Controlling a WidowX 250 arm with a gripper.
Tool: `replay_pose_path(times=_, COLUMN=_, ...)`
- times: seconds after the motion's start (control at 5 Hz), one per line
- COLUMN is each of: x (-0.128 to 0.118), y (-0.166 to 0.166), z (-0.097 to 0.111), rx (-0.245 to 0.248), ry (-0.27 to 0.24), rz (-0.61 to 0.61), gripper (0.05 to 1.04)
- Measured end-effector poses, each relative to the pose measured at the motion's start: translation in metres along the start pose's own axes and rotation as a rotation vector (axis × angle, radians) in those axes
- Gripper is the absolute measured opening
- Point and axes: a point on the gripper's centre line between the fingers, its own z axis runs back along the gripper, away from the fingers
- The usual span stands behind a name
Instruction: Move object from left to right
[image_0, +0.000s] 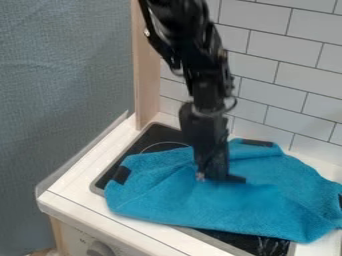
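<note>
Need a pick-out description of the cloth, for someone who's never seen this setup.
Start at the white counter by the tiled wall, then its black cooktop. The cloth lies rumpled across it, under the gripper. Bright blue with dark edge patches, unlike the flat black cooktop and white counter.

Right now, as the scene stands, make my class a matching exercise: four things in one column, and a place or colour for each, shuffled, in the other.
Things:
1. cloth
2. gripper
3. knob
4. tiled wall

Places and colours:
A. on the front panel, below the countertop
B. white, behind the countertop
C. black, down at the middle part of the cloth
D. blue, spread over part of the stovetop

Right pairs: 1-D, 2-C, 3-A, 4-B
</note>
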Motion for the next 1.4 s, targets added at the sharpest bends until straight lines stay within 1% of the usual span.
replay_pose_path(times=0.2, x=-0.006, y=0.025, z=0.024, rx=-0.021, ry=0.033, rz=0.029, gripper=0.051)
replay_pose_path(times=0.4, x=-0.02, y=0.056, z=0.031, rx=-0.008, ry=0.027, rz=0.015, gripper=0.051)
replay_pose_path(times=0.6, x=-0.023, y=0.087, z=0.027, rx=0.012, ry=0.018, rz=0.05, gripper=0.051)
replay_pose_path(times=0.8, x=-0.03, y=0.121, z=0.022, rx=0.051, ry=0.001, rz=0.077, gripper=0.051)
replay_pose_path(times=1.0, x=-0.031, y=0.131, z=0.016, rx=0.068, ry=-0.003, rz=0.133, gripper=0.051)
replay_pose_path(times=1.2, x=-0.035, y=0.144, z=-0.009, rx=0.16, ry=-0.041, rz=0.141, gripper=0.075)
replay_pose_path(times=1.4, x=-0.04, y=0.14, z=-0.017, rx=0.181, ry=-0.057, rz=0.126, gripper=0.232)
